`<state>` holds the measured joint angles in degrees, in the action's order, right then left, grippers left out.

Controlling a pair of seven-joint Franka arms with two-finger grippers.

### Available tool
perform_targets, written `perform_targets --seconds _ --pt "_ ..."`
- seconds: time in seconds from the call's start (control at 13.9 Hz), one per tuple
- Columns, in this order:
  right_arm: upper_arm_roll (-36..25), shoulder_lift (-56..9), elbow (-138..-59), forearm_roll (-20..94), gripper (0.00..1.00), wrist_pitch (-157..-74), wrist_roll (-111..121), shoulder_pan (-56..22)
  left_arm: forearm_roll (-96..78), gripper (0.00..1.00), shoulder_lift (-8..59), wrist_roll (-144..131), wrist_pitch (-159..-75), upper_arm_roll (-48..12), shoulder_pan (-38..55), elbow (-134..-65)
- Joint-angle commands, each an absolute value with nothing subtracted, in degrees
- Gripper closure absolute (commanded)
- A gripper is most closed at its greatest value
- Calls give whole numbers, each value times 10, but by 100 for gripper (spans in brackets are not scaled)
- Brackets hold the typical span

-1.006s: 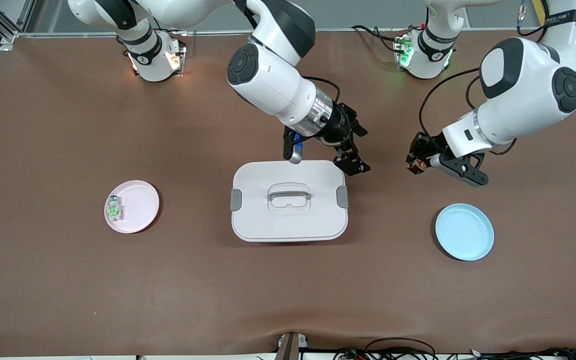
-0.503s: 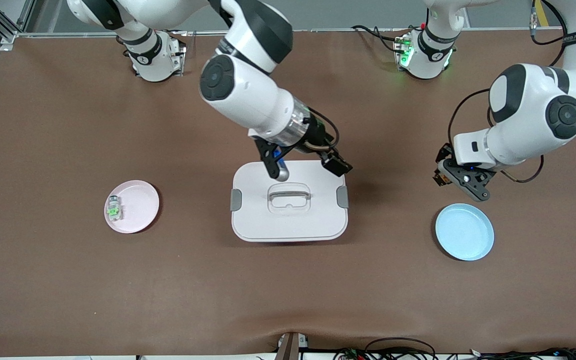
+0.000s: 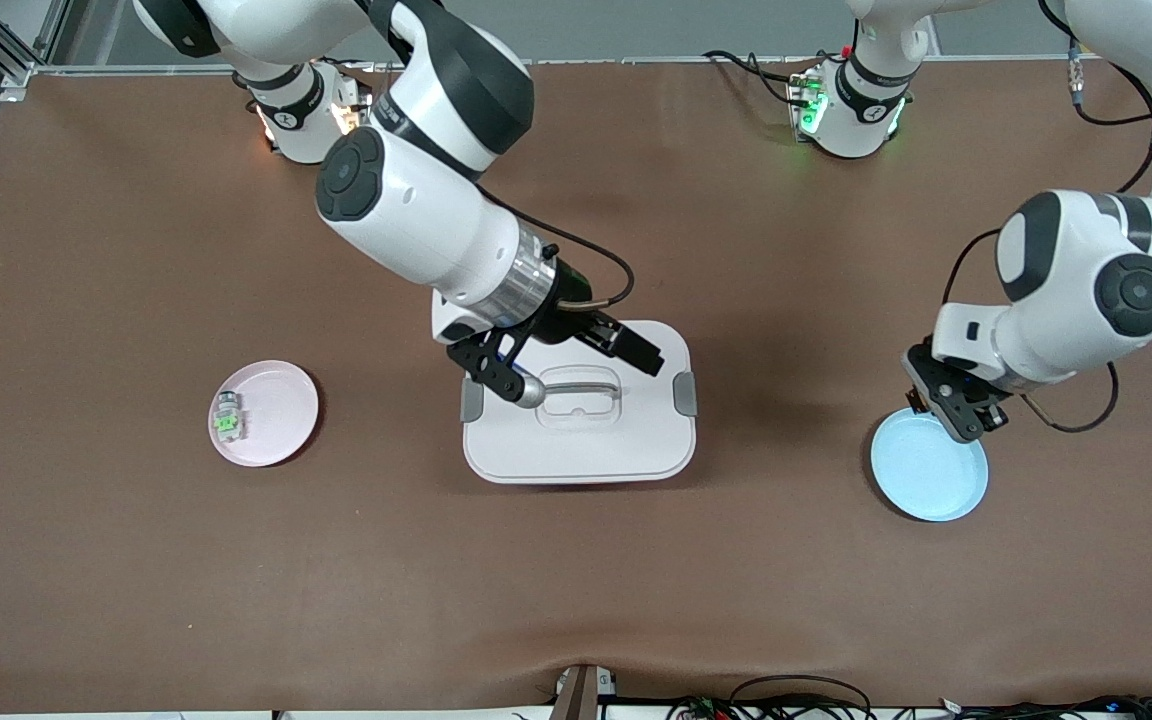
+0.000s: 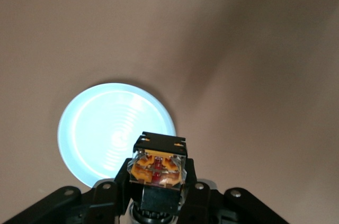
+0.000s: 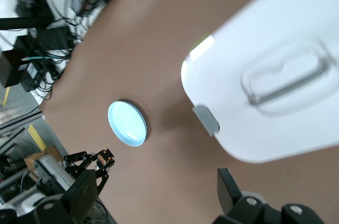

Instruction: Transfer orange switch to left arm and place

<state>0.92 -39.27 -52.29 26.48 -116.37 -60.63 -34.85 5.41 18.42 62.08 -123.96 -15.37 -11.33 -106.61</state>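
The left gripper [image 3: 948, 412] is clamped on the orange switch [image 4: 158, 164] above the blue plate's [image 3: 930, 466] rim, near the table's left-arm end. The box [image 3: 578, 440] occupies mid-table; the right gripper [image 3: 576, 368], jaws spread and empty, hangs over it. The pink plate [image 3: 276, 412] carries a green-marked component [image 3: 227, 418].

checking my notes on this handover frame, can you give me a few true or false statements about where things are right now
1. The left gripper is shut on the orange switch. True.
2. The left gripper is over the pink plate. False: it is over the edge of the blue plate.
3. The right gripper is open over the box. True.
4. The pink plate is bare. False: a small clear component with a green mark lies on it.
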Motion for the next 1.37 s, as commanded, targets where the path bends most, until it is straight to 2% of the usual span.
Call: perform_targets --seconds 0.0,0.36,0.86,0.93,1.08,1.15,1.22,1.29 --pt "5 -370 -533 244 0 -1157 -488 -331 63 100 228 729 -1287 -157 -141 -1050" --pt "-3 -355 -540 141 0 -1097 -266 -275 67 100 287 880 -1374 -157 -158 -1050" --pt "-4 -342 -540 127 0 -969 1 -165 69 100 349 1003 -1447 -156 -162 -1056" --pt "-4 -339 -540 117 0 -949 17 -150 70 97 352 1003 -1451 -156 -162 -1057" --pt "-3 -337 -540 75 0 -919 46 -135 76 79 357 1003 -1458 -156 -162 -1057" --pt "-3 -332 -540 56 0 -905 47 -134 76 53 357 1003 -1462 -156 -162 -1059" --pt "-4 -331 -540 44 0 -886 42 -134 76 1 357 1003 -1462 -156 -164 -1060" --pt "-4 -331 -540 27 0 -865 37 -134 76 0 356 998 -1463 -156 -170 -1061"
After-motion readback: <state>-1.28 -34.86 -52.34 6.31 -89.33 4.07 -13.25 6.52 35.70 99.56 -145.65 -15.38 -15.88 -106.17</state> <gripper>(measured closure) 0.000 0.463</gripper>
